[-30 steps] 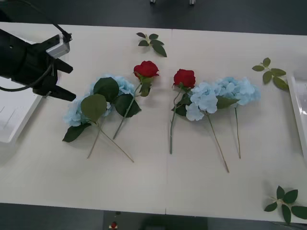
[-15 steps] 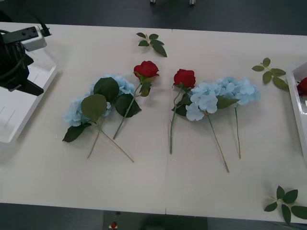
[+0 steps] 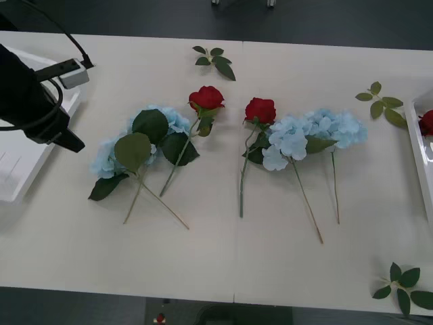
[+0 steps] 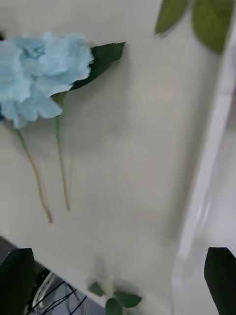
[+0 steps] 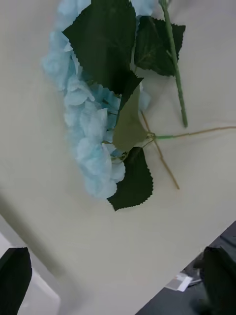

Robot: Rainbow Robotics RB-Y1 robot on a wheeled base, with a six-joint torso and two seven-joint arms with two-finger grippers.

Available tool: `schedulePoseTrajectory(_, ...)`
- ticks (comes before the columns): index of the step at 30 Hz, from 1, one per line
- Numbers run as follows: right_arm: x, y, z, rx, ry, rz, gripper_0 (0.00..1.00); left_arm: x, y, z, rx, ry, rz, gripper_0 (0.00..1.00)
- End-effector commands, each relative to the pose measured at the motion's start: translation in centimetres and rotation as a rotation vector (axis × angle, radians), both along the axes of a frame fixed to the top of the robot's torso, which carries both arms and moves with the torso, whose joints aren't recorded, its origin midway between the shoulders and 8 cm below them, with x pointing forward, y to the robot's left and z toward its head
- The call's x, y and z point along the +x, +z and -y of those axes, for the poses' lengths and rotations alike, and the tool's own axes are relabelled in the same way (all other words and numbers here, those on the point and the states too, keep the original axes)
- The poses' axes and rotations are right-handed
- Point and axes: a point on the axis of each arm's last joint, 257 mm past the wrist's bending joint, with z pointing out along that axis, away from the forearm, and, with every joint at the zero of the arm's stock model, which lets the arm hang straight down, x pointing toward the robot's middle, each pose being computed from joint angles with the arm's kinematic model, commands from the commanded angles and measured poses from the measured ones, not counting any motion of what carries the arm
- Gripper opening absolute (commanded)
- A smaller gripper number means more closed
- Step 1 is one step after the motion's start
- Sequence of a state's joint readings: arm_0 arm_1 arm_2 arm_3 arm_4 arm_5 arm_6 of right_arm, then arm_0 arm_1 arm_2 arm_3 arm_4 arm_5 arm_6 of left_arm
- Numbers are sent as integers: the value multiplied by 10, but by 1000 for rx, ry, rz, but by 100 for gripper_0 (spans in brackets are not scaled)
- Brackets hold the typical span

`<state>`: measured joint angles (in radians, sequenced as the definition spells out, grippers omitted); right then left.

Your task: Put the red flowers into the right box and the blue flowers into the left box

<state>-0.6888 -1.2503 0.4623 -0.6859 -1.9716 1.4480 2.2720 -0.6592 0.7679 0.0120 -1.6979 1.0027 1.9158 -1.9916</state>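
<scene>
Here the left gripper (image 5: 115,283) hangs over the table's (image 3: 203,257) left end, its 2 black fingers (image 5: 14,278) spread wide with nothing between them. Under and behind its arm lies the left box (image 3: 17,172), a white basket at the table's left edge. Just to the gripper's right lie 2 blue flowers (image 3: 145,139) with big dark leaves, crossed at the stems; a red flower (image 3: 206,98) lies against their far side. Further right, well away from that gripper, a second red flower (image 3: 260,110) touches another pair of blue flowers (image 3: 314,132). The right gripper (image 4: 118,278) is also wide apart and empty, hovering by the rim of the right box (image 3: 421,162), where 1 red bloom (image 3: 426,123) already rests. Loose leaf sprigs (image 3: 215,61) lie at the table's far and right edges.
</scene>
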Motion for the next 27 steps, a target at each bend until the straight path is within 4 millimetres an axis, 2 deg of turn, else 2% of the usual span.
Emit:
schedulePoseTrajectory(1,-4,22,-13,33,-7,-44,100,-3,18,25,-183,289,-78,100)
schedulePoseTrajectory(7,2,28,-33,-4,-2,-50,100,-24,6,52,-312,566,-270,100)
schedulePoseTrajectory(11,9,23,-48,-76,-22,-20,100,-31,-3,59,-327,708,-344,100)
schedulePoseTrajectory(17,12,9,-87,-125,-36,9,100,-36,-27,50,-283,863,-378,100)
schedulePoseTrajectory(23,6,-12,-123,-159,-57,37,100,-42,-58,31,-180,915,-349,100)
schedulePoseTrajectory(27,2,-26,-141,-176,-68,51,100,-38,-76,31,-170,928,-323,100)
